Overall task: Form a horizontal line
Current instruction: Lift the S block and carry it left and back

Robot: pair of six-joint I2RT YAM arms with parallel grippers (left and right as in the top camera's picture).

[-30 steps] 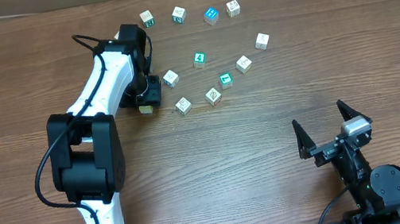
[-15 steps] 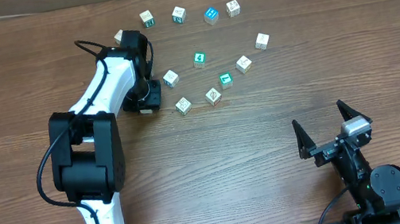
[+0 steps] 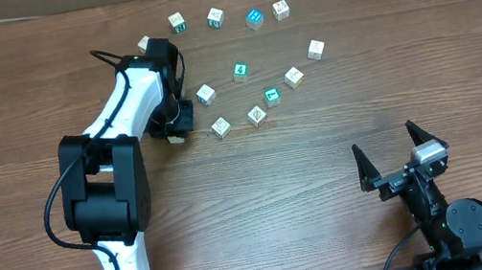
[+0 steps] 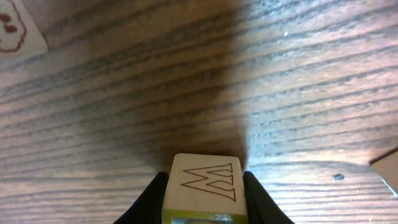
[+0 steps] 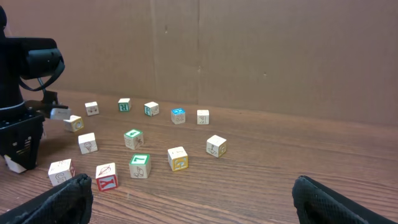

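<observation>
Several small letter blocks lie scattered on the wooden table; one row at the back runs from a white block to another white block, with a blue block among them. A looser group sits around a green block. My left gripper is shut on a pale block with a red letter and yellow edge, held low over the wood, left of a white block. My right gripper is open and empty near the front right.
One block lies just behind the left arm. The right wrist view shows the blocks ahead, nearest a red-edged block and a green-topped block. A cardboard wall stands behind the table.
My left gripper with its block has shifted slightly toward the front of the table. The arm uncovered more of the block behind it. The right arm has not moved.
</observation>
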